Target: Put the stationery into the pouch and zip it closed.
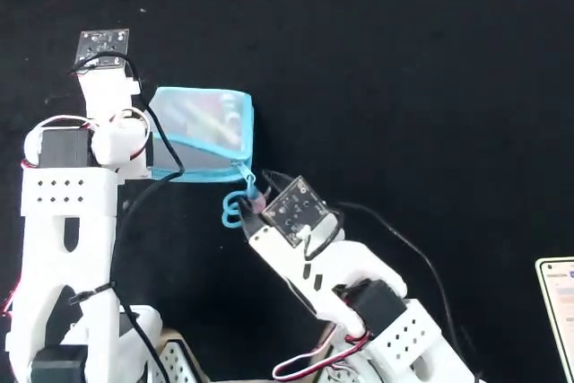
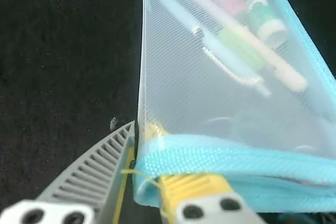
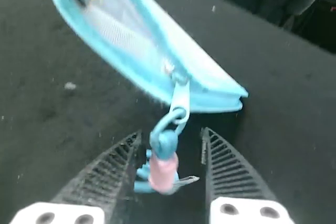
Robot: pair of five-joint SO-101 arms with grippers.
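Note:
The light-blue mesh pouch (image 1: 202, 127) lies on the black table with pens and markers (image 2: 239, 40) showing through its side. My left gripper (image 1: 151, 157) is shut on the pouch's edge (image 2: 157, 153), with one grey finger (image 2: 100, 177) outside and a yellow-tipped one (image 2: 191, 190) on the other side of it. The zipper slider (image 3: 176, 74) sits on the blue zip band, and its cord loop with a pink tag (image 3: 161, 169) hangs down from it. My right gripper (image 3: 170, 134) is open around that pull (image 1: 240, 206), with neither finger touching it.
A phone with a lit white screen lies at the table's right edge. Cables run along the arms and past the table's far edge. Black cloth stretches to the right of the pouch.

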